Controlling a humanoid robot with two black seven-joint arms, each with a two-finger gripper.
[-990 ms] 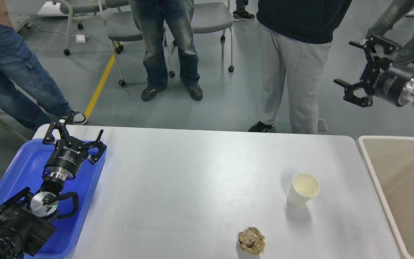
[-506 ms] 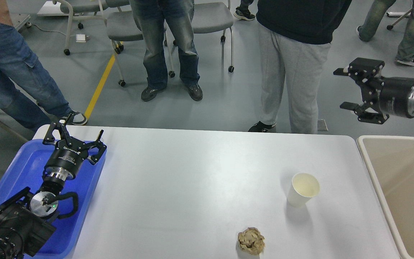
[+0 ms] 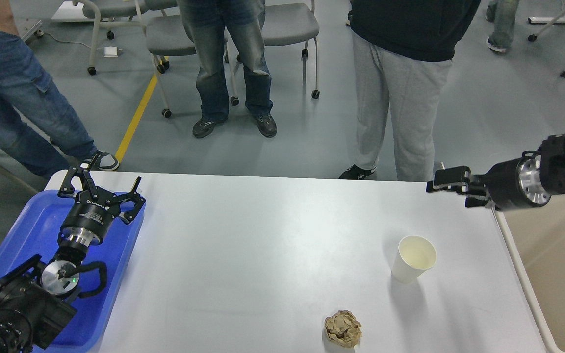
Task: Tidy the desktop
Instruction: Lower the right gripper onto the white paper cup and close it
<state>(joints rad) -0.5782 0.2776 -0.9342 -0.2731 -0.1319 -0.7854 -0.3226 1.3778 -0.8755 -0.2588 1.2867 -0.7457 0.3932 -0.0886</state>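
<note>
Hovering over the far right corner of the desktop [image 3: 263, 255], the right gripper [image 3: 451, 189] points leftward from its arm, which enters at the right edge of the view. It is seen nearly edge-on, so whether its fingers are spread or closed cannot be told; it holds nothing visible. Its silver wrist ring and black housing sit above the rim of the beige bin [image 3: 552, 274] that stands against the right end of the desktop.

Across the view, the left gripper [image 3: 100, 189] rests with its 2 fingers spread wide apart and empty, poised over the far part of the blue tray [image 3: 27, 230]. The tray lies at the left end of the desktop, and the left arm runs back over it toward the lower left corner of the view.

On the white desktop itself, a white paper cup [image 3: 414, 257] stands upright on the right half, below and a little left of the right gripper and apart from it. A crumpled ball of brown paper [image 3: 343, 328] lies near the front edge, left of the cup and well apart from both grippers.

Beyond the far edge of the desktop, at least 4 people [image 3: 400, 98] stand on the grey floor, with grey wheeled chairs [image 3: 174, 34] behind them.
</note>
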